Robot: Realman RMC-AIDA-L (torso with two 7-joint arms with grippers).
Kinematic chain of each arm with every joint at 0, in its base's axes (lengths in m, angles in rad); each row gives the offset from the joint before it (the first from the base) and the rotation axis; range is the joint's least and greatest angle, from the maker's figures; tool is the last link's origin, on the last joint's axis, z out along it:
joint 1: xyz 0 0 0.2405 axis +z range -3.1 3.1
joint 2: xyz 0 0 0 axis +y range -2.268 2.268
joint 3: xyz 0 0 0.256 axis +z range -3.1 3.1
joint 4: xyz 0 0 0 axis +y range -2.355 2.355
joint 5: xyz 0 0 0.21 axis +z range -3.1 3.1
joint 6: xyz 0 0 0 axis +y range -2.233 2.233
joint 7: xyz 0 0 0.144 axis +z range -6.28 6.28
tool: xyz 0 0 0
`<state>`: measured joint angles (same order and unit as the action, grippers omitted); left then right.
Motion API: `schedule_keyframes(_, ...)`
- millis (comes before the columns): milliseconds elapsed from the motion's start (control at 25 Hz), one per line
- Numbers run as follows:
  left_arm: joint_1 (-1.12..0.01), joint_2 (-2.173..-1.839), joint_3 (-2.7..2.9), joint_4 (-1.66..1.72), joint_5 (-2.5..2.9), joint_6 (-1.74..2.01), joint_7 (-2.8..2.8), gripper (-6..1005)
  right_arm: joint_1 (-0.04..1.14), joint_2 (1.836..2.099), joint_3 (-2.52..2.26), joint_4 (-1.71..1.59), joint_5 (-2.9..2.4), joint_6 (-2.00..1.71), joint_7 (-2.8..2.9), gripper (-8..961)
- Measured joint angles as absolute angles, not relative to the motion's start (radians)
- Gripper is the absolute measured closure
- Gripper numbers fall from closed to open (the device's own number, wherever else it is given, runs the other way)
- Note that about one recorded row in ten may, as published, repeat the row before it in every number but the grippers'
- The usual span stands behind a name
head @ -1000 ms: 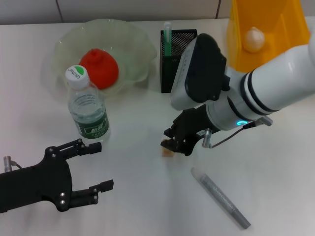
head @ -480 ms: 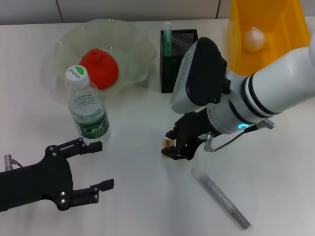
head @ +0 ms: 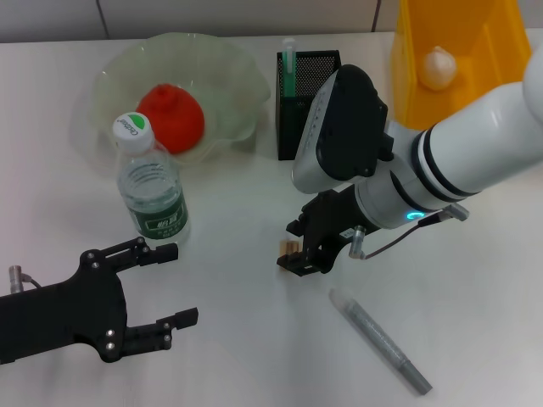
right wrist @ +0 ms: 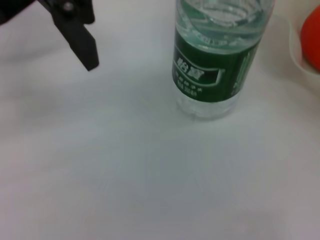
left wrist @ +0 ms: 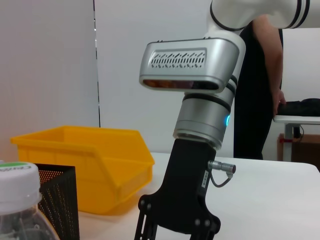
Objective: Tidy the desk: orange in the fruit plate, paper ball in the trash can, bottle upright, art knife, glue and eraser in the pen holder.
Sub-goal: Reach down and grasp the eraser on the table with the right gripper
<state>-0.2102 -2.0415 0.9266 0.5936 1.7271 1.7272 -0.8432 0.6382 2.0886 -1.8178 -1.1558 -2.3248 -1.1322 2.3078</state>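
My right gripper is low over the table's middle, part open at the small tan eraser. The grey art knife lies on the table just beside it, toward the front. The bottle stands upright near the fruit plate, which holds the orange. A green glue stick stands in the black mesh pen holder. The paper ball lies in the yellow trash can. At the front left my left gripper rests open and holds nothing.
The left wrist view shows the right arm's gripper, the trash can, the pen holder and a person standing behind the table. In the right wrist view, the bottle stands close to a left gripper finger.
The eraser lay on the table under my right gripper one second ago. Now it is still on the table, between the part-open fingers. The left arm has barely moved.
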Motion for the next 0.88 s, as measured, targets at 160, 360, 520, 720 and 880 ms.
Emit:
schedule_keyframes(160, -0.210, -2.042, 0.927, 0.594, 1.727, 1.727, -0.843, 216, 0.655, 2.089, -1.826, -1.131, -2.319, -1.123, 2.308, 473)
schedule_keyframes(360, -0.210, -2.042, 0.926, 0.594, 1.727, 1.726, -0.843, 216, 0.660, 2.089, -1.858, -1.126, -2.318, -1.109, 2.312, 472)
schedule_keyframes(520, -0.210, -2.042, 0.927, 0.594, 1.727, 1.725, -0.843, 216, 0.664, 2.091, -1.863, -1.119, -2.318, -1.108, 2.314, 500)
schedule_keyframes(720, -0.210, -2.043, 0.927, 0.594, 1.727, 1.723, -0.842, 216, 0.667, 2.091, -1.868, -1.111, -2.319, -1.105, 2.316, 536)
schedule_keyframes(880, -0.210, -2.044, 0.928, 0.594, 1.727, 1.722, -0.842, 216, 0.671, 2.091, -1.870, -1.104, -2.321, -1.104, 2.322, 564)
